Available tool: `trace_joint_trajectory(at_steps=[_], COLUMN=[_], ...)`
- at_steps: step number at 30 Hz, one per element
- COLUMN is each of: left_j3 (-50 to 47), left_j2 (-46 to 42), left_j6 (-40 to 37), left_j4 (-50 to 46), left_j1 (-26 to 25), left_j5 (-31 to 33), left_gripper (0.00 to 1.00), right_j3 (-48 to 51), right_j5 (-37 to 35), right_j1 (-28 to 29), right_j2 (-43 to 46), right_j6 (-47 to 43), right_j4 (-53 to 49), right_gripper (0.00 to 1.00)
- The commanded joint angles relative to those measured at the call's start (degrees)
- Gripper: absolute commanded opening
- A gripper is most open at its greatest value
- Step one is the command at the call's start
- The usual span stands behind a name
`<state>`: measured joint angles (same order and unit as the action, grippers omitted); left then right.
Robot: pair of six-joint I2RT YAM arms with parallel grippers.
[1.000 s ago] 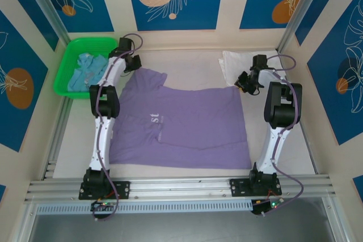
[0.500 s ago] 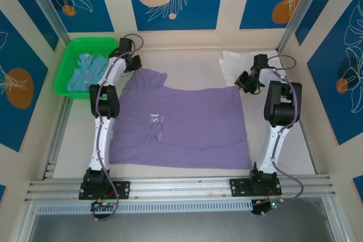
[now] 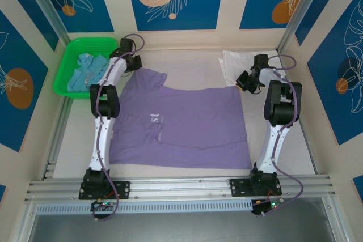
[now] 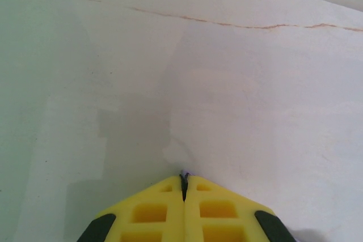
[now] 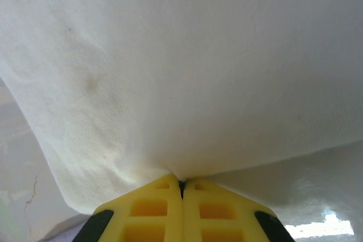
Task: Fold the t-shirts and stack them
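Green basket [image 3: 63, 76] at the far left corner of the table [image 3: 187, 62], holding one light blue t-shirt [image 3: 85, 70], crumpled in a loose heap and lying wholly within the rim. Lavender t-shirt [image 3: 195, 124] spread flat on the middle of the table between the two arms, long axis running left to right, straight edge at the right end, a sleeve flap jutting toward the far left. Small white lettering [image 3: 153, 118] on the left half, reading upright from the near side; collar end not made out. White t-shirt [image 3: 231, 60] folded flat at the far right of the table, just beyond the lavender t-shirt's far right corner. Left claw [image 3: 136, 64] at the tip of the far left sleeve flap, just right of the basket; in the wrist view [image 4: 183, 183] clenched tight, a sliver of purple cloth pinched at the very tips, bare table [image 4: 238, 83] beyond. Right claw [image 3: 243, 81] at the near left edge of the white t-shirt; in the wrist view [image 5: 181, 186] clenched on that white cloth [image 5: 187, 60], creases drawn in toward the tips.
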<state>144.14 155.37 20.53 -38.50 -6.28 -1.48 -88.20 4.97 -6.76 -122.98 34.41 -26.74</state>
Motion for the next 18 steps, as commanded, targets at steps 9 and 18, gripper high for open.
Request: trace_joint_trajectory(at_steps=[9, 18], left_j3=[-21.2, -45.2], left_j2=[-17.1, -36.2], left_j6=[-0.5, -3.4], left_j4=[17.4, 26.8], left_j1=[-2.0, -2.1], left_j5=[-2.6, 0.1], left_gripper=[0.00, 0.00], right_j3=[7.7, 18.1], right_j5=[0.4, 0.2], right_j1=[1.9, 1.6], right_j2=[9.0, 20.6], right_j6=[-3.0, -2.9], right_j4=[7.1, 7.9], right_gripper=[0.02, 0.02])
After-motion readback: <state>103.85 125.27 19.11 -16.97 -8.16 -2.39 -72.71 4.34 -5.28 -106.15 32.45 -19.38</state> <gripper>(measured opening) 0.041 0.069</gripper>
